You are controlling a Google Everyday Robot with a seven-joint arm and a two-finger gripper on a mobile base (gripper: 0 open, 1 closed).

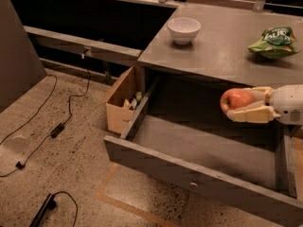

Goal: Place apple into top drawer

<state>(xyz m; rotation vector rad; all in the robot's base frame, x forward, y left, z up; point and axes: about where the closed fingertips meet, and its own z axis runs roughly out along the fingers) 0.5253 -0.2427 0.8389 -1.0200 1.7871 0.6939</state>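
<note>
The red-orange apple (pixel 236 98) is held between the cream fingers of my gripper (pixel 239 105), which reaches in from the right edge. It hangs in the air just in front of the counter's edge, above the back right part of the open top drawer (pixel 203 148). The drawer is pulled far out; its floor is bare and its front panel carries a small round metal knob (pixel 193 185). The gripper is shut on the apple.
A white bowl (pixel 183 30) and a green snack bag (pixel 274 41) sit on the grey counter (pixel 222 56). A tan cardboard box (pixel 124 100) stands on the floor left of the drawer. Black cables (pixel 61 126) lie on the speckled floor.
</note>
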